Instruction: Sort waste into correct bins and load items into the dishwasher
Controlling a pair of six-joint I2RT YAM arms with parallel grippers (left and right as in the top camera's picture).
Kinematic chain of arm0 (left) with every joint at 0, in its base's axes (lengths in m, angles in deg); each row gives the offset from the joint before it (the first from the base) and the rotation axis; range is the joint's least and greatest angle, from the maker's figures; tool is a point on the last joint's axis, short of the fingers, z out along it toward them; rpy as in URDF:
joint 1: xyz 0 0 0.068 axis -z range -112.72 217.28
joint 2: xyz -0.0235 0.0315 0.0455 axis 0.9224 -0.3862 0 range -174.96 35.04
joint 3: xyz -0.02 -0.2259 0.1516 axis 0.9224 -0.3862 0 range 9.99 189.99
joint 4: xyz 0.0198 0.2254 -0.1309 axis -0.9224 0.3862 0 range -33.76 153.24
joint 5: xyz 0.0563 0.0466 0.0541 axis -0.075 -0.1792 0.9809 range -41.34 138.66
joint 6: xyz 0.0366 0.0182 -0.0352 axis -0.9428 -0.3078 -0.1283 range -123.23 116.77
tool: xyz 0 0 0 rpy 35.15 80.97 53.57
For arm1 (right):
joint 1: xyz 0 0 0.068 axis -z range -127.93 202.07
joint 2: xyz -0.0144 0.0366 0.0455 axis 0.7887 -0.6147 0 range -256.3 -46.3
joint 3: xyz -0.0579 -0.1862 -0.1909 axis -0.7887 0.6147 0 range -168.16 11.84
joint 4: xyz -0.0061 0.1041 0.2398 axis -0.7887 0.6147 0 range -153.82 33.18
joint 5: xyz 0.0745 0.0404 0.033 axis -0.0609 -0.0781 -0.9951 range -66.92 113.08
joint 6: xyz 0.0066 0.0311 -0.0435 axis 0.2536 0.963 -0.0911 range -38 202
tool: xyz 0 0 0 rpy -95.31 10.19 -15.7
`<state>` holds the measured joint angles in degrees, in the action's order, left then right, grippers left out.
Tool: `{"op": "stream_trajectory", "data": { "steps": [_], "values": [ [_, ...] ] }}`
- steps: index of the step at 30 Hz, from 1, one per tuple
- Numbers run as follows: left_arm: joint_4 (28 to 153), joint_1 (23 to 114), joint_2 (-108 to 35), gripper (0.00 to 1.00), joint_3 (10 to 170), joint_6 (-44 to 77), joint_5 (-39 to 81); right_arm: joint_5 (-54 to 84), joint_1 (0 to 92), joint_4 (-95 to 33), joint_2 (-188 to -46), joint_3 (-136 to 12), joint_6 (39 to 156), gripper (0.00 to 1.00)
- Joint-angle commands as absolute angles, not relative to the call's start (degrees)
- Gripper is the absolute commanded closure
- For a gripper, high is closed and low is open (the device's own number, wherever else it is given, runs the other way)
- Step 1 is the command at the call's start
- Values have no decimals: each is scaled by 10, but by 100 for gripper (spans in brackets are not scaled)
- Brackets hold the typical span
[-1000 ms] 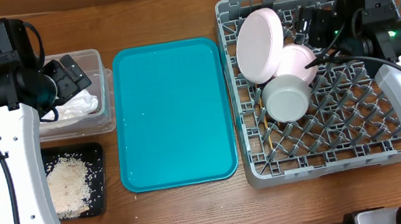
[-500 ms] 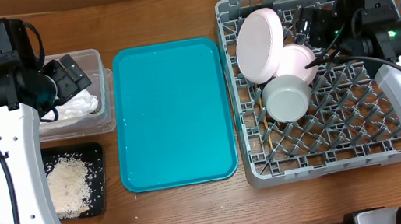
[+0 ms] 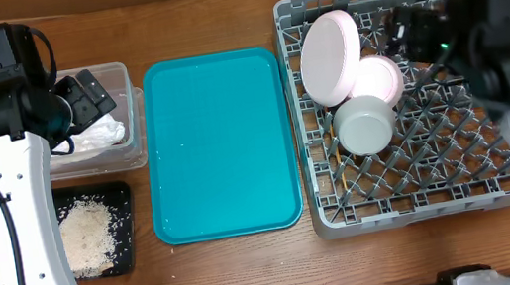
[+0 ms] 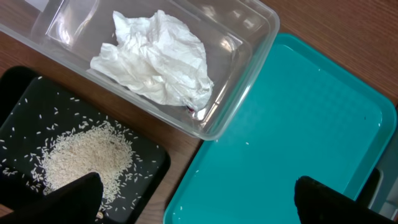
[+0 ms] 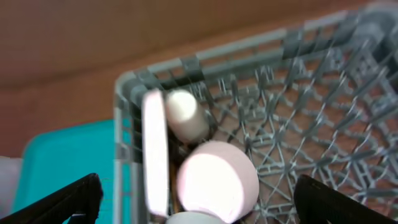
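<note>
Teal plastic filled the middle of my overhead feed: the serving tray [image 3: 219, 148] sat on the wooden surface [image 3: 253, 273], with the bins to its left and the grey dish rack [image 3: 438, 162] to its right. The clear tub [image 4: 245, 53] held the crumpled white napkin [image 4: 158, 59]. A sliver of dark red showed at the napkin's lower edge, which looked like the sauce packet [image 4: 191, 109], though I could not make it out properly. Just beside the tub, nearer the arm bases, the black tray [image 4: 18, 87] carried the rice [image 4: 84, 152] in a loose heap with stray grains around it.

My left end effector [image 4: 198, 190] hung above the tub's corner and the teal tray's edge, opened wide with nothing in it.

In the rack, the pale pink plate [image 3: 331, 57] stood tilted on its edge near the back left corner. The small pale bowl [image 3: 381, 80] leaned at the plate's lower right. The cream cup [image 3: 365, 125] lay just in front of the bowl, touching it as far as I could tell. The thin chopsticks [image 3: 338, 176] lay on the grid floor in front of the cup, close to the rack's left wall.

My right end effector [image 5: 198, 186] was over the back of the rack, near the bowl, jaws fully apart and holding nothing. That arm came through smeared on the overhead feed, and its wrist feed was soft too, showing the plate edge-on.
</note>
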<state>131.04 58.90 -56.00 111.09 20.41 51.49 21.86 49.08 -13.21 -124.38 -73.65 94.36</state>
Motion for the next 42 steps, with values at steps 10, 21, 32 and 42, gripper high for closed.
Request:
{"op": "stream_trajectory", "data": {
  "steps": [10,21,32,42],
  "values": [
    [1310,587,-560,0,1120,201,518,244,437,-133,-924,-740,937,0],
    [1310,587,-560,0,1120,201,518,272,418,-123,-675,-559,944,0],
    [1310,587,-560,0,1120,201,518,236,418,-546,-512,-140,944,0],
    [1310,587,-560,0,1120,201,518,212,420,-833,-475,86,944,0]
  ]
}}
